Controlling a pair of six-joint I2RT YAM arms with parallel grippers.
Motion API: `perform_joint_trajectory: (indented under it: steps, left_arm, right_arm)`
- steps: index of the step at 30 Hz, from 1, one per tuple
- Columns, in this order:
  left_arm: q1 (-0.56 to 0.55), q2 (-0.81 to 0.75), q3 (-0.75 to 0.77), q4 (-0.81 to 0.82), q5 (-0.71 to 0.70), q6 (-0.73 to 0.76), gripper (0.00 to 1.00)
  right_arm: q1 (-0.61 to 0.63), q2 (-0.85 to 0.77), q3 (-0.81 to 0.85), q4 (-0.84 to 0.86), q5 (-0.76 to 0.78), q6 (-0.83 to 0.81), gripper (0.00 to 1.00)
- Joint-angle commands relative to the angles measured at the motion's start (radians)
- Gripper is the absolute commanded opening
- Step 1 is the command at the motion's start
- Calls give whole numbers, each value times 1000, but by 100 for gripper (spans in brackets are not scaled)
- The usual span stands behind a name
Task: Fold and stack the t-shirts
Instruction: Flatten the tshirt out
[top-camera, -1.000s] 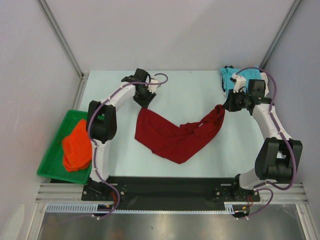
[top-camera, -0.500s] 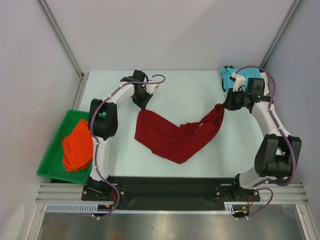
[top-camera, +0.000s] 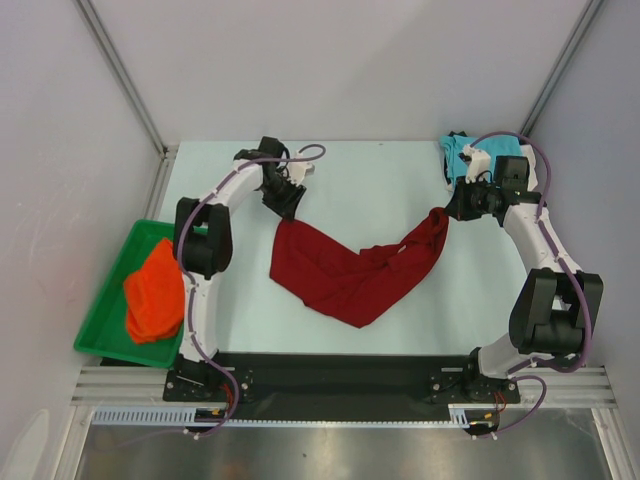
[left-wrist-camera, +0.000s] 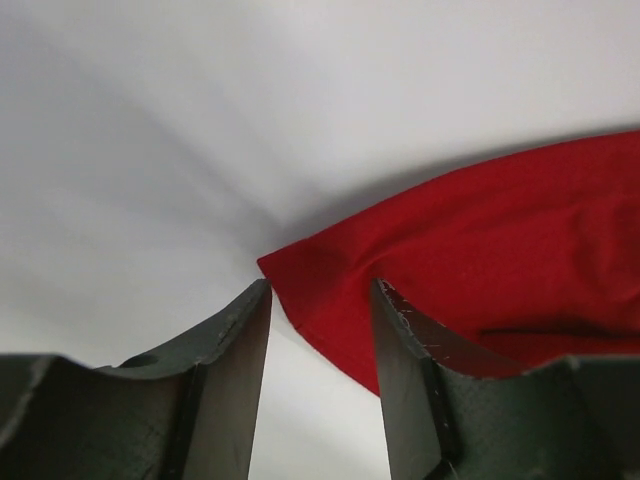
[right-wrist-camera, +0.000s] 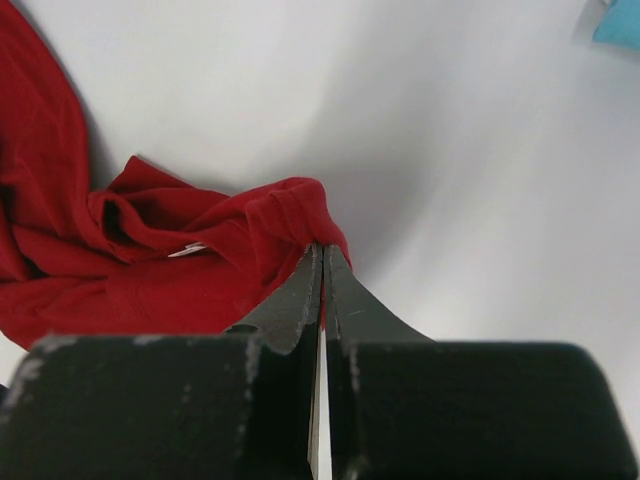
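The dark red t-shirt (top-camera: 345, 270) lies crumpled in a V on the white table. My left gripper (top-camera: 289, 208) is open at its far left corner; in the left wrist view the corner of the red t-shirt (left-wrist-camera: 480, 250) lies between the spread fingers (left-wrist-camera: 240, 340), with the gripper (left-wrist-camera: 320, 300) just above the table. My right gripper (top-camera: 450, 212) is shut on the red t-shirt's far right end (right-wrist-camera: 290, 215), pinched at the tips of the gripper (right-wrist-camera: 322, 252). The turquoise t-shirt (top-camera: 468, 156) lies bunched at the far right. The orange t-shirt (top-camera: 154, 290) lies in the tray.
The green plastic tray (top-camera: 104, 305) stands at the table's left edge. White walls enclose the table at the back and both sides. A corner of the turquoise t-shirt shows at the top right of the right wrist view (right-wrist-camera: 620, 22).
My left arm's wrist has shifted slightly left and back above the shirt's corner. The red t-shirt and my right arm have hardly moved.
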Motion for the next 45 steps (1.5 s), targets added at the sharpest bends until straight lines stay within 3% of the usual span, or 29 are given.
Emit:
perform_joint_trajectory:
  steps: [1, 16, 21, 26, 34, 39, 45]
  left_arm:
    - [26, 3, 42, -19, 45, -14, 49]
    - [31, 72, 89, -44, 112, -13, 43]
    - [31, 71, 91, -39, 114, -13, 36]
    - [32, 69, 108, -22, 95, -25, 16]
    - [31, 52, 152, 5, 66, -46, 1]
    - [26, -49, 125, 5, 59, -51, 0]
    - [8, -302, -62, 27, 51, -52, 0]
  right_arm:
    - [6, -4, 23, 39, -9, 0, 0]
    - [9, -11, 22, 31, 1, -11, 0]
    - [9, -11, 22, 36, 4, -11, 0]
    - [9, -8, 20, 39, 4, -8, 0]
    - [9, 4, 36, 43, 5, -8, 0]
    - [-5, 41, 121, 54, 22, 3, 0]
    - [-59, 62, 238, 37, 19, 36, 0]
